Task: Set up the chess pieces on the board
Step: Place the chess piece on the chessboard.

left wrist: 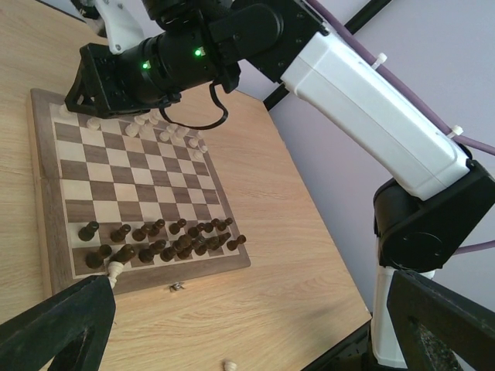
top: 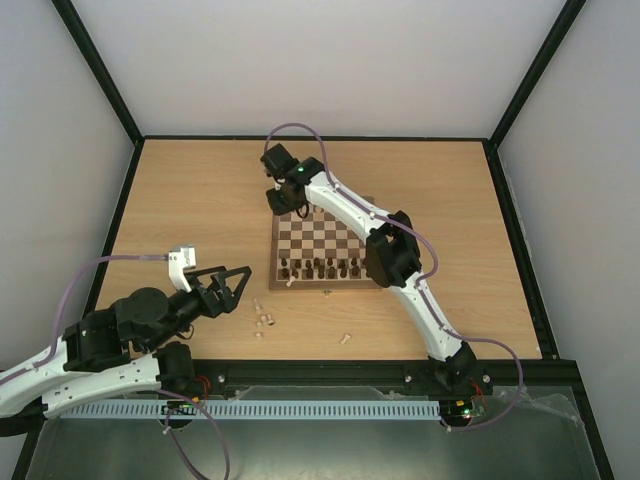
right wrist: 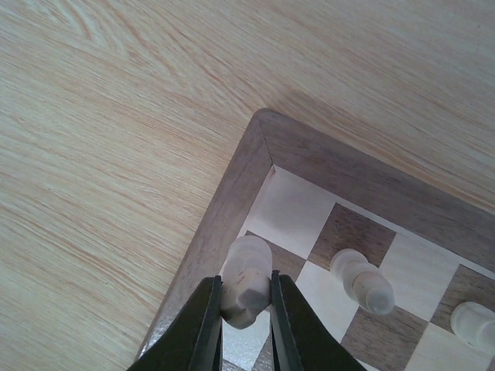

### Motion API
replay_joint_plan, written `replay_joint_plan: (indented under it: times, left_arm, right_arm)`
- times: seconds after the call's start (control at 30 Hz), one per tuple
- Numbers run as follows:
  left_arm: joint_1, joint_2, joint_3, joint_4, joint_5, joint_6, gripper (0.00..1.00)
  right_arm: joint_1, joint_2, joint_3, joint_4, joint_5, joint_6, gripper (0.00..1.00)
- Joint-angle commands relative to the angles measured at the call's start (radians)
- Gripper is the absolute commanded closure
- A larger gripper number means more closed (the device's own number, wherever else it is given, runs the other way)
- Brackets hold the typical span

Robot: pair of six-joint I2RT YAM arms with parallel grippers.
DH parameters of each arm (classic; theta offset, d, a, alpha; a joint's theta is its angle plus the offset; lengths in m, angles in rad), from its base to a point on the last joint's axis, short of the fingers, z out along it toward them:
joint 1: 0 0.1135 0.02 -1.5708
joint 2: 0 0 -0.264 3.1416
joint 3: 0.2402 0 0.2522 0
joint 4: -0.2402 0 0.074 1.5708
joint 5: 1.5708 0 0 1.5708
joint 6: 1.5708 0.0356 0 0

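Note:
The board [top: 322, 232] lies mid-table, with dark pieces [top: 320, 268] in two rows along its near edge. My right gripper [right wrist: 245, 291] is shut on a pale chess piece [right wrist: 249, 263], held just above the board's far-left corner [right wrist: 232, 185]. Two more pale pieces [right wrist: 362, 282] stand on squares beside it, and several [left wrist: 166, 131] line that far edge. Loose pale pieces [top: 264, 320] lie on the table in front of the board, one [top: 346, 338] further right. My left gripper [top: 225, 288] hangs open and empty over the table, left of the board.
In the left wrist view, the right arm [left wrist: 371, 93] reaches to the board's far-left corner. A metal clasp [left wrist: 176, 287] sits on the board's near edge, with a pale piece [left wrist: 114, 270] by that edge. Black rails [top: 135, 190] frame the table.

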Motion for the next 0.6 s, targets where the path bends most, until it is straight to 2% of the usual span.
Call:
replay_joint_plan:
  times: [0.0,0.57]
  left_arm:
    - [0.001,-0.01,-0.008,0.009,-0.012,-0.005,0.0]
    - [0.001,-0.026,-0.014,0.003,-0.018,-0.008,0.0]
  right_arm:
    - [0.003,0.034,0.034,-0.031,-0.002,0.02,0.91]
    - [-0.012,0.054,0.031,-0.032,0.03,0.057,0.91]
